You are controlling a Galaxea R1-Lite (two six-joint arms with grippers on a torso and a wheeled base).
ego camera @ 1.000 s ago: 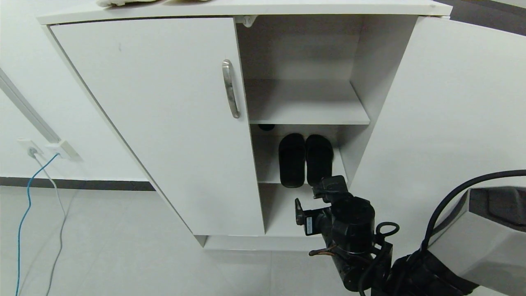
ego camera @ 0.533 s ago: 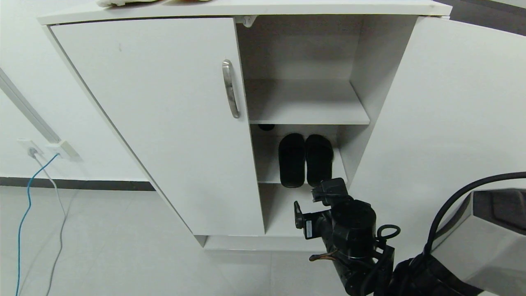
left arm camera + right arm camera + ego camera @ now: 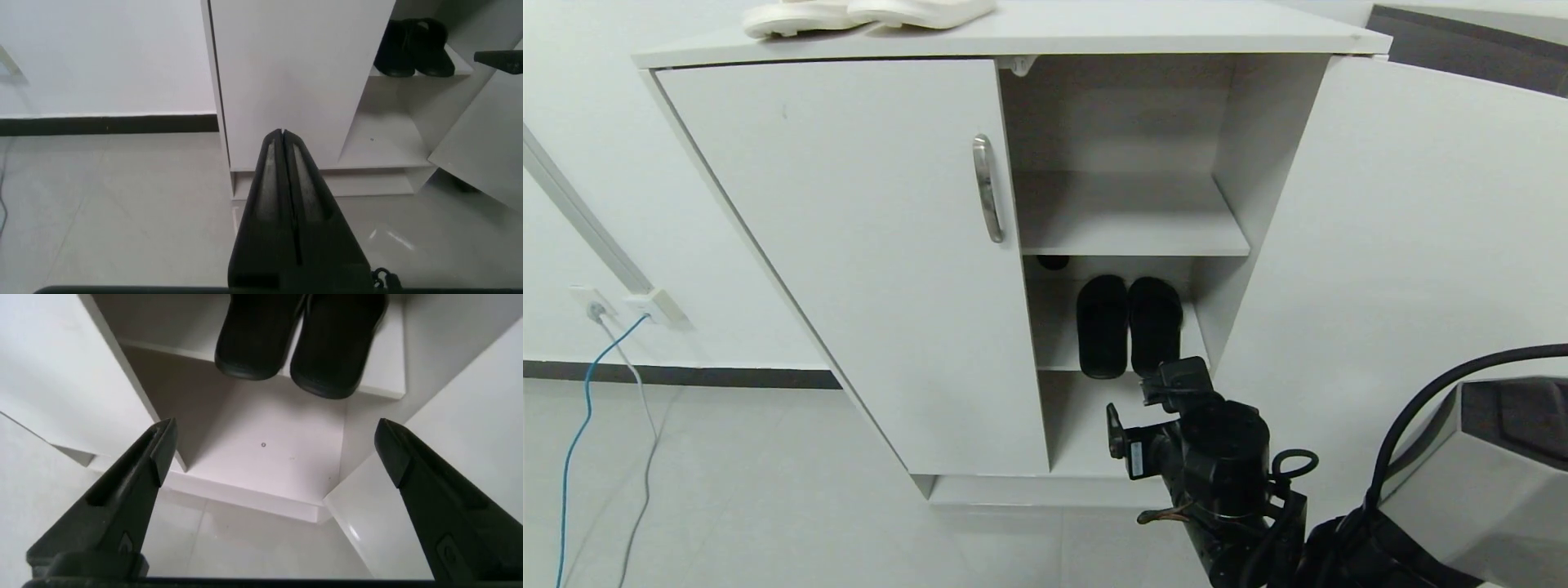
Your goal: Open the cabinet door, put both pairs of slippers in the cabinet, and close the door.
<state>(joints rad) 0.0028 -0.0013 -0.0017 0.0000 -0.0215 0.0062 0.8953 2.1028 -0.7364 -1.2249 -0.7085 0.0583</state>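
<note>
The right gripper (image 3: 275, 431) gapes wide, empty, just below the black slippers (image 3: 298, 331); lifting toward the white slippers (image 3: 866, 12) high above, it could snag their shelf (image 3: 1058, 336).

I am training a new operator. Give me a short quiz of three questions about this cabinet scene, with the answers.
1. True or false: the black slippers lie on the floor of the cabinet.
2. Where is the white pair? A) on top of the cabinet B) on the upper shelf C) on the room floor
3. Fill in: the left gripper is shut; the right gripper is ____.
Key: 1 false, they lie on the lower shelf; 2 A; 3 open.
</note>
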